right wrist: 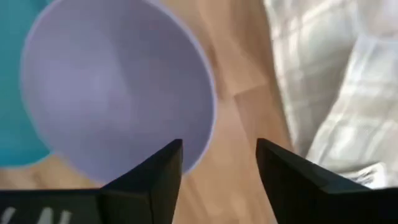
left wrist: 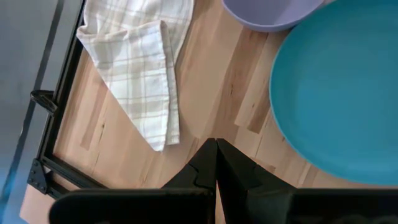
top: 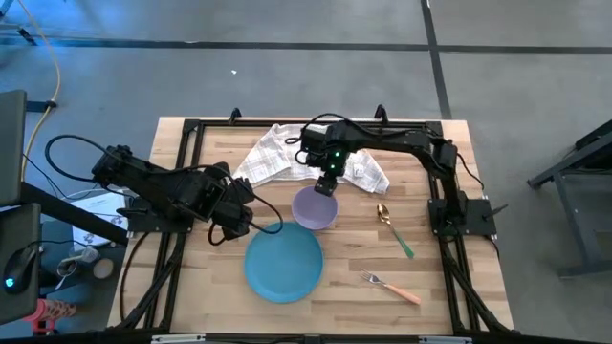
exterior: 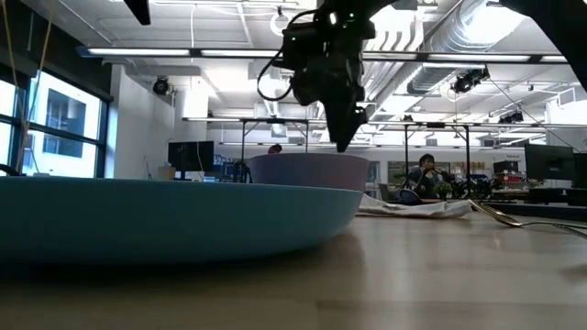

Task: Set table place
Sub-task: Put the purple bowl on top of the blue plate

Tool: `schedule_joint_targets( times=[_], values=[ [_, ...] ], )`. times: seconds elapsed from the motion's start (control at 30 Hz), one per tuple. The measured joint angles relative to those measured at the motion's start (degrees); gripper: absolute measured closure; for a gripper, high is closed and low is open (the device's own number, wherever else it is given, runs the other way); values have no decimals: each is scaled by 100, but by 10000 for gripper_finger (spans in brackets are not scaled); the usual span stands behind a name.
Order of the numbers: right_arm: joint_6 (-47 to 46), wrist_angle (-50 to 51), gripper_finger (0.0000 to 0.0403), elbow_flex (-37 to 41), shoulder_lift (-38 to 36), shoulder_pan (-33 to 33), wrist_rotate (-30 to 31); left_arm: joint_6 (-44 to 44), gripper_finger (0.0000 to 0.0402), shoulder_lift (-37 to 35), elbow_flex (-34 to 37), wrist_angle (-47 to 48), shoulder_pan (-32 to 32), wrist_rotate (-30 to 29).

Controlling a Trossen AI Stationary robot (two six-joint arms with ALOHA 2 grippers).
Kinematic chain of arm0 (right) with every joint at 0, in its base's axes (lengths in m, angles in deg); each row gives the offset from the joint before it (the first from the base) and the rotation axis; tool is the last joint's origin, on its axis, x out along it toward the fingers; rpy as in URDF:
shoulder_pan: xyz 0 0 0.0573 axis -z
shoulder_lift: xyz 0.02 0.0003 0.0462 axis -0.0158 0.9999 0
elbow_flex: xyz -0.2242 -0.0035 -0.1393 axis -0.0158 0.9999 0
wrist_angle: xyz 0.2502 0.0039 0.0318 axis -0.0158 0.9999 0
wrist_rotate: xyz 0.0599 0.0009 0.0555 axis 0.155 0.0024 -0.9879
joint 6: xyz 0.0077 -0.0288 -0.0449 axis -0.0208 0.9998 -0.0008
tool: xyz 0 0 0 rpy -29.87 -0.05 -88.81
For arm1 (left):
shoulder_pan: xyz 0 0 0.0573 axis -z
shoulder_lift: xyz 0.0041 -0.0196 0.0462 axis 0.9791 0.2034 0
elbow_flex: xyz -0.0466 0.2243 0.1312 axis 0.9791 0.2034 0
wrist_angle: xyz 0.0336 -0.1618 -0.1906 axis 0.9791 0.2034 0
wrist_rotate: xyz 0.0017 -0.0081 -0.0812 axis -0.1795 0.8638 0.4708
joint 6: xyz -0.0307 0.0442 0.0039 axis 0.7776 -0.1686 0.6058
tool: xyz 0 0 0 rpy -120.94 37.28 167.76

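Note:
The round blue plate [top: 283, 265] lies on the wooden table near the front middle. The lavender bowl [top: 315, 208] stands upright on the table just behind the plate; it also shows in the right wrist view [right wrist: 112, 93]. My right gripper [right wrist: 217, 155] is open just above the bowl's far rim, one finger over the inside and one outside, touching nothing. My left gripper [left wrist: 216, 155] is shut and empty, over the bare wood left of the plate [left wrist: 336, 93]. The green-handled spoon [top: 394, 229] and the orange-handled fork [top: 390, 287] lie flat at the right.
A white checked cloth [top: 287, 153] lies crumpled at the table's far side, behind the bowl. A black frame [top: 191, 134] runs along the table's edges. In the low view, a person [exterior: 426, 179] sits in the room far behind the table.

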Motion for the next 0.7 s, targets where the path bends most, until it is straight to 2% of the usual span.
schedule_joint_targets(
  times=[0.2, 0.5, 0.6, 0.7],
  values=[
    [85, -299, 198, 1, 245, -279, 490, 0, 401, 0, 0, 0, 0, 0],
    [103, -331, 206, 4, 872, -385, 531, 2, 401, 2, 0, 0, 0, 0],
    [185, -260, 250, 8, 1022, -380, 553, 4, 401, 2, 0, 0, 0, 0],
    [215, -192, 348, 6, 1027, -441, 541, 4, 401, 2, 0, 0, 0, 0]
  ],
)
